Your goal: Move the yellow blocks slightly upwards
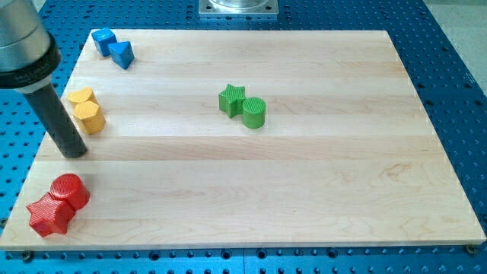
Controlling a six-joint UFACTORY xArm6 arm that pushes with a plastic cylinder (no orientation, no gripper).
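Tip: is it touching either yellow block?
No: my tip sits below and just left of the two yellow blocks, with bare board between them.

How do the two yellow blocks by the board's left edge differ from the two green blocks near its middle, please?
The yellow blocks lie near the wooden board's left edge, stacked top to bottom in the view; the green star block and green cylinder block sit centrally, side by side. My tip stands just below-left of the yellow pair, far from the green. Both pairs touch.

2 yellow blocks [85, 109] touching (one above another) near board's left edge.
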